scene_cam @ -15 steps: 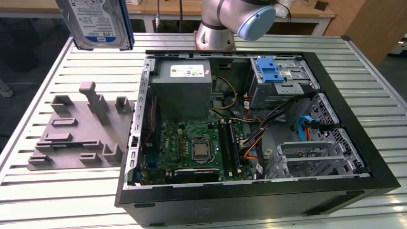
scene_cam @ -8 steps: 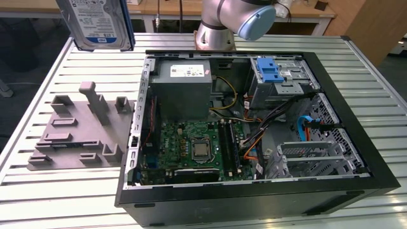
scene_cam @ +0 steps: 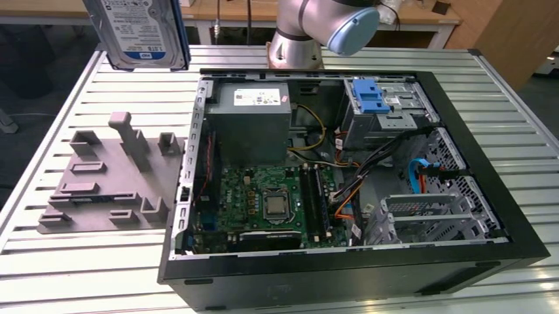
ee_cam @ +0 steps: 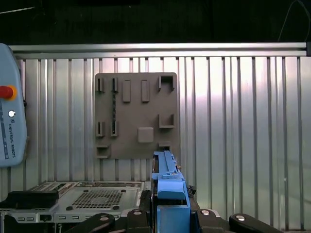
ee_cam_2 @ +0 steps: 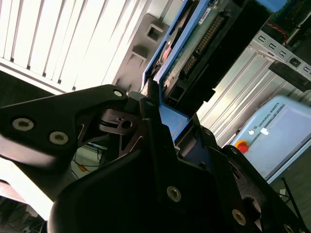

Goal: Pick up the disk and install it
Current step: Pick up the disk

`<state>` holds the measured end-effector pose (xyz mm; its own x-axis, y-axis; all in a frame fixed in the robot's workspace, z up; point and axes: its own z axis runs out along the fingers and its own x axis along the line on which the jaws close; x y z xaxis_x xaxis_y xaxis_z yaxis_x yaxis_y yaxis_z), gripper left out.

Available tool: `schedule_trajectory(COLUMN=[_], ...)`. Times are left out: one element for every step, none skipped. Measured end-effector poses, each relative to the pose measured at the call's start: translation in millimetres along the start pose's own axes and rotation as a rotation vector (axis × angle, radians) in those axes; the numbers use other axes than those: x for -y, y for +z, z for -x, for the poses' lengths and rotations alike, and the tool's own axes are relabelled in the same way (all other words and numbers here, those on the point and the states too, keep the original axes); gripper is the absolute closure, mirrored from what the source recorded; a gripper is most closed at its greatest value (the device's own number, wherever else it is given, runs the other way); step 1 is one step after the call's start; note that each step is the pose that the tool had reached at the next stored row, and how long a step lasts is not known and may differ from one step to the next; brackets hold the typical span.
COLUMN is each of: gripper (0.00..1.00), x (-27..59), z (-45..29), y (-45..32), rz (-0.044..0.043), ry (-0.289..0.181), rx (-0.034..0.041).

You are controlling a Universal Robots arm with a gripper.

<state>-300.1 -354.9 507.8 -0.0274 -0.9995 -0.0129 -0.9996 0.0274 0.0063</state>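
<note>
The disk, silver with a white-and-blue label and blue side rails, hangs high above the table's far corner at the exterior view's left, label facing the camera. In the second wrist view its green circuit-board underside and a blue rail run away from my gripper, whose black fingers are shut on its end. In the first wrist view the disk stands edge-on between the gripper parts, above the slatted table.
An open computer case lies on the slatted metal table, with a grey power-supply box, a motherboard and a drive cage with a blue latch. A grey holder plate lies beside it. The arm's base stands behind.
</note>
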Motion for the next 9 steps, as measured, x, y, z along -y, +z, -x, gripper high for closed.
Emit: schedule_trajectory(gripper=[0.64,0.64,0.64,0.64,0.64,0.64,0.64,0.64,0.64], x=[0.5,1.0,1.5,2.0,2.6,3.2,3.8,4.3,4.9], z=[0.0,0.0,-0.1,-0.1,-0.1,-0.1,-0.1,-0.1,-0.1], y=[0.0,0.0,0.0,0.0,0.1,0.0,0.0,0.1,0.0], rz=[0.0000,-0.0001,-0.0001,-0.0001,-0.0001,-0.0001,0.0000,-0.0001,0.0000], ry=[0.000,0.000,0.000,0.000,0.000,0.000,0.000,0.000,0.000], rx=[0.0000,0.0000,0.0000,0.0000,0.0000,0.0000,0.0000,0.0000,-0.0001])
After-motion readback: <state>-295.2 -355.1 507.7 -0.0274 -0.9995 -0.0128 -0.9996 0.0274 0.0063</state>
